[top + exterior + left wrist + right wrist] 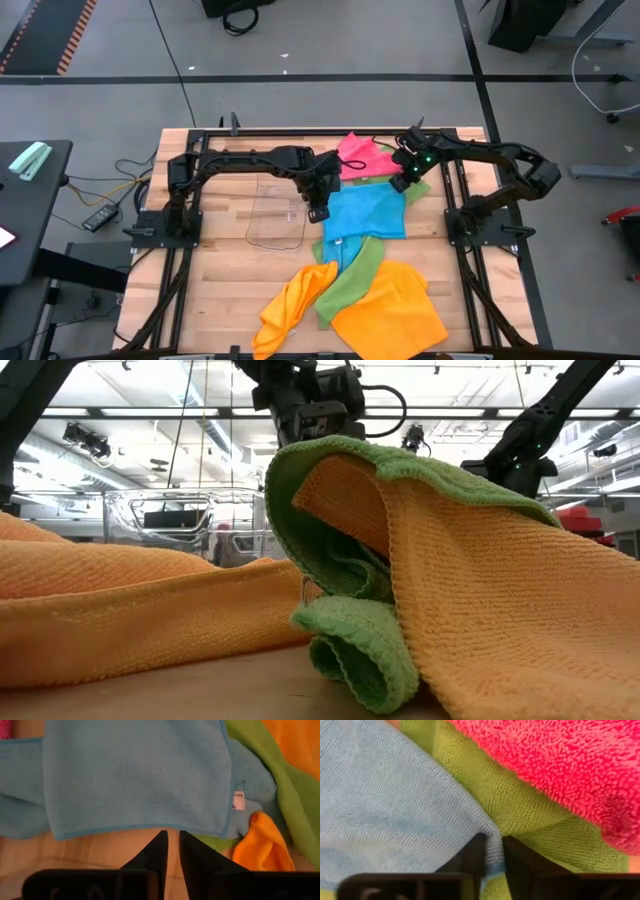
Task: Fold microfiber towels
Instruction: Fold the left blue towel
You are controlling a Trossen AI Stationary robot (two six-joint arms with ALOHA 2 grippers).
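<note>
Early stage. Blue towel [365, 213] mid-table, not yet folded; right gripper [492, 851] pinches its corner, left gripper [171, 845] nearly closed, empty, beside its edge. Orange towels [390, 310] and the rest unfolded.

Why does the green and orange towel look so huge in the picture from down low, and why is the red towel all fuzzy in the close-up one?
Low view: the green towel and orange towel lie right by the camera, so they fill the picture and hide the table behind. Right wrist view: the pink towel sits very close, so its fluffy loops show big; the right gripper pinches the blue towel.
</note>
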